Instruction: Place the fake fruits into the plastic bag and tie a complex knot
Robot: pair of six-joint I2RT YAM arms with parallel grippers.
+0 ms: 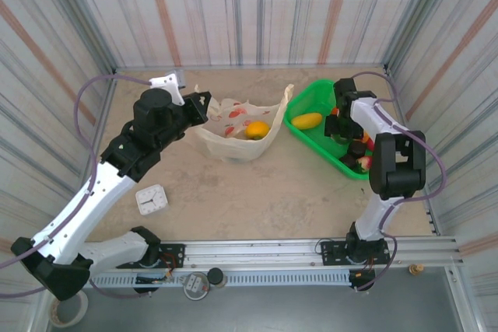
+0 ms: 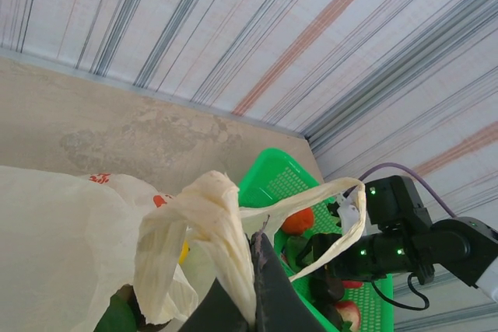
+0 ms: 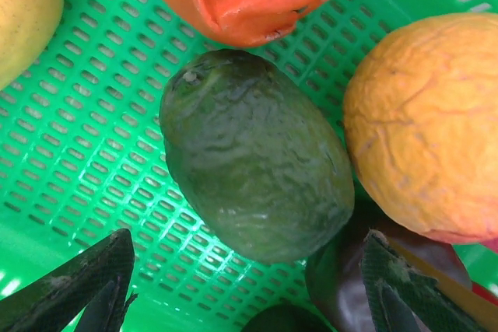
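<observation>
Fruit-loading is our step: we pinch the plastic bag (image 1: 233,141) by its handle (image 2: 210,223) in the left gripper (image 2: 257,253) at far centre. The right gripper (image 3: 241,274) gapes over a green fruit (image 3: 253,157) in the right basket (image 3: 93,138); next we should lower and close.

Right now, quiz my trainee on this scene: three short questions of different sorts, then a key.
1. True or false: the left jaws are shut on a handle of the plastic bag.
2. In the right wrist view, the dark green fruit lies: A) in the bag; B) in the green basket; C) on the bare table.
3. Top view: what colour is the round fruit in the bag's open mouth?
Key: 1 true; 2 B; 3 yellow-orange.
</observation>
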